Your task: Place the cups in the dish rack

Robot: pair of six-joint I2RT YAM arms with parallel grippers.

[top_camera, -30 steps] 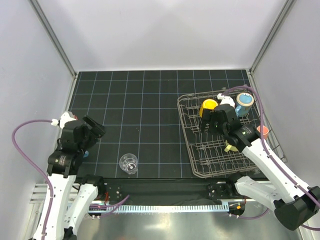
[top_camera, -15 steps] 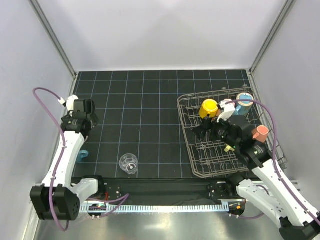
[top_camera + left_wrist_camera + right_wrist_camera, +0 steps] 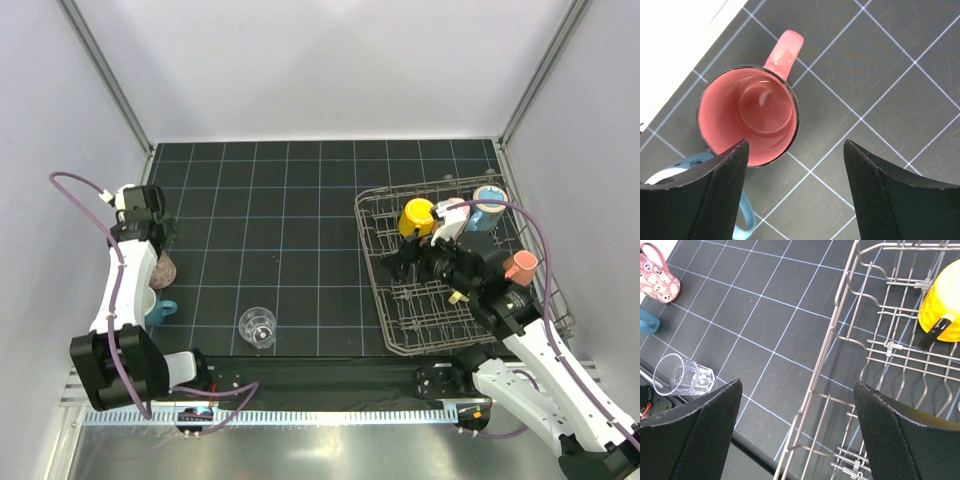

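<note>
Left tool (image 3: 795,147) has shifted back-left, now above the pink mug (image 3: 747,122), jaws wide, empty. Right tool (image 3: 797,387) wide over the dish rack (image 3: 827,340) rim, empty.

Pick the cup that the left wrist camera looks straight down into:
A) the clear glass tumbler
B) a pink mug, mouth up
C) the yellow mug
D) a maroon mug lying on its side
B: the left wrist view shows the round open mouth of the pink mug below the left gripper, whose jaws stand open. The glass tumbler sits apart, nearer the front edge.
</note>
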